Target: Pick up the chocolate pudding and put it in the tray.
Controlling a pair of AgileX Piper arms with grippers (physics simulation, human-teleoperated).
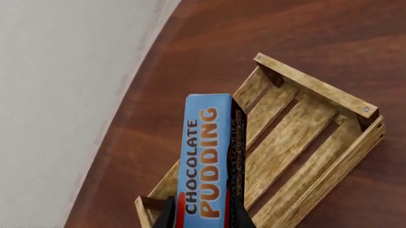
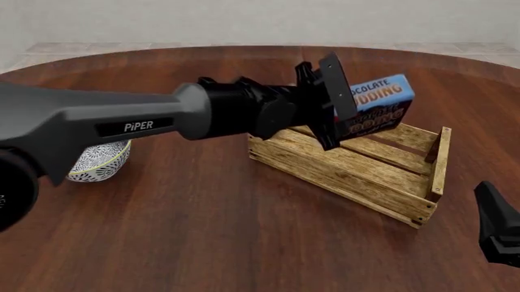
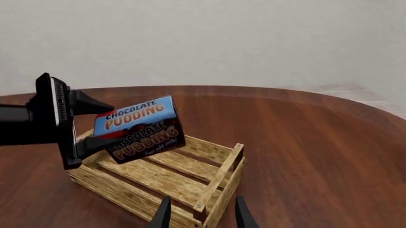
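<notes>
Above the dark wooden table (image 2: pixel 203 231), left tool (image 3: pixel 95 126) grips chocolate pudding (image 3: pixel 142 128); right tool (image 3: pixel 199 216) gapes.

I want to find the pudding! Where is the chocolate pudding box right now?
In the front view, the chocolate pudding is right of centre, held in the air by the left hand just above the wooden tray.

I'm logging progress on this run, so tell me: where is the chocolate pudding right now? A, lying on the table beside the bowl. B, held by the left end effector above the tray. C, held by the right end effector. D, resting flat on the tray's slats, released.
B: the chocolate pudding is clamped in the left end effector and hangs over the tray, clear of its slats, while the right end effector is open and empty.
</notes>
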